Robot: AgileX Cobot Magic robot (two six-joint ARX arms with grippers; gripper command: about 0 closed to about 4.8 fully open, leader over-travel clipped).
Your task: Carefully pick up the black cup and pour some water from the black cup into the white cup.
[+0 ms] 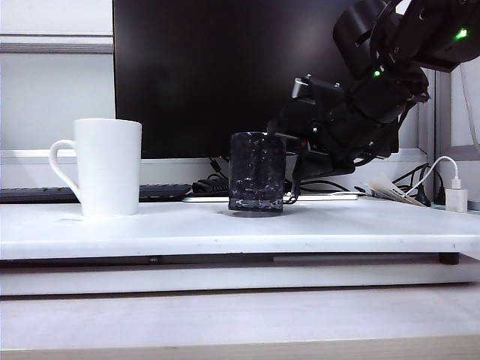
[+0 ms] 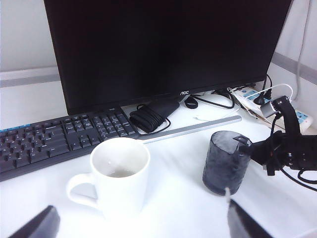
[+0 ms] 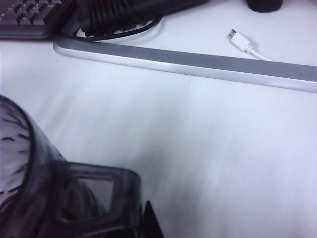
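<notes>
The black cup (image 1: pixel 256 172) is held just above the white table (image 1: pixel 225 229) near the middle, its thin handle turned toward the right arm. My right gripper (image 1: pixel 292 171) is at that handle; in the right wrist view the black cup (image 3: pixel 29 188) fills the near corner and the right gripper (image 3: pixel 133 229) is shut on its handle, one dark fingertip (image 3: pixel 150 220) showing beside it. The white cup (image 1: pixel 109 165) stands upright well to the left, handle outward. My left gripper (image 2: pixel 141 229) hovers open, high and well back from the white cup (image 2: pixel 121 173), nothing between its fingers. The black cup (image 2: pixel 225 161) and right gripper (image 2: pixel 257 151) also show there.
A large dark monitor (image 1: pixel 225 75) stands behind the cups, its silver base bar (image 3: pixel 198 64) on the table. A black keyboard (image 2: pixel 49 139), a coiled black cable (image 2: pixel 148 116), a white plug lead (image 3: pixel 237 38) and a power strip (image 2: pixel 297 116) lie along the back.
</notes>
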